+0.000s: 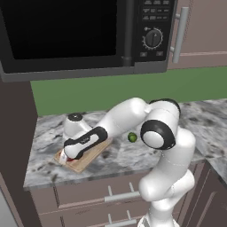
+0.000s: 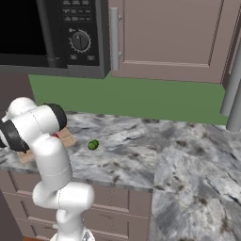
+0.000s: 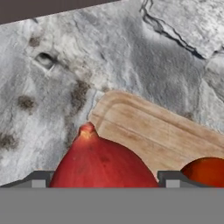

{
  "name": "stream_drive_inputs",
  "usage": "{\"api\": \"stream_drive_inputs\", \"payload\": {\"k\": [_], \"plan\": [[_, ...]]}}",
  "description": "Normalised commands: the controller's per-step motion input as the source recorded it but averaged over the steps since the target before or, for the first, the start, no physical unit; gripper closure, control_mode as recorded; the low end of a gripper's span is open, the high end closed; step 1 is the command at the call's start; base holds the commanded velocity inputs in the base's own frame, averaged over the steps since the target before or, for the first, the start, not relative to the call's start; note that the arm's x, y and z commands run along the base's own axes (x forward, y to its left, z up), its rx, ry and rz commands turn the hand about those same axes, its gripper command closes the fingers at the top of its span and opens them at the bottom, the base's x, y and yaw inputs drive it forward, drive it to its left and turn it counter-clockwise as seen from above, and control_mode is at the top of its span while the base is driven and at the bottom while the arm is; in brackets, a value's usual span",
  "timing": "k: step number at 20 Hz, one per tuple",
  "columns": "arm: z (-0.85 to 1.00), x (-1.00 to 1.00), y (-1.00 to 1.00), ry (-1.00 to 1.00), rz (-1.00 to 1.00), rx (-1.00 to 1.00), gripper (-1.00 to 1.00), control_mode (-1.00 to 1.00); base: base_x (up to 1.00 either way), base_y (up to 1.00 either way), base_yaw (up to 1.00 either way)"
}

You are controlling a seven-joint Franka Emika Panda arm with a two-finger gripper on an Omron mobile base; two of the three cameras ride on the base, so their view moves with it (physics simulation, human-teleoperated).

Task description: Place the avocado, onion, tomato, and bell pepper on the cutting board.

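Gripper (image 3: 105, 179) astride red onion (image 3: 103, 162), grip unclear, over cutting board (image 3: 166, 131), avocado (image 1: 132, 137) apart, no legible writing.

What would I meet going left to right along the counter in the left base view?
Cutting board → avocado, which sits on the bare counter to the board's right, apart from it.

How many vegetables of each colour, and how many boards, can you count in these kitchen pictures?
Red vegetables: 2, the pointed red onion and a rounder red one.
Green vegetables: 1, the avocado.
Cutting board: 1.
Total: 4.
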Motion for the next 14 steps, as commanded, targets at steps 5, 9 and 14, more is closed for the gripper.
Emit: {"api": "stream_drive_inputs", "payload": {"k": [5,9,14], "plan": [[-0.07,-0.08,-0.29,-0.03,0.01,0.00,-1.00,-1.00,0.00,0.00,0.00],[0.00,-0.14,-0.28,-0.07,0.01,0.00,-1.00,-1.00,0.00,0.00,0.00],[0.00,-0.19,-0.27,-0.12,0.02,0.00,-1.00,-1.00,0.00,0.00,0.00]]}}
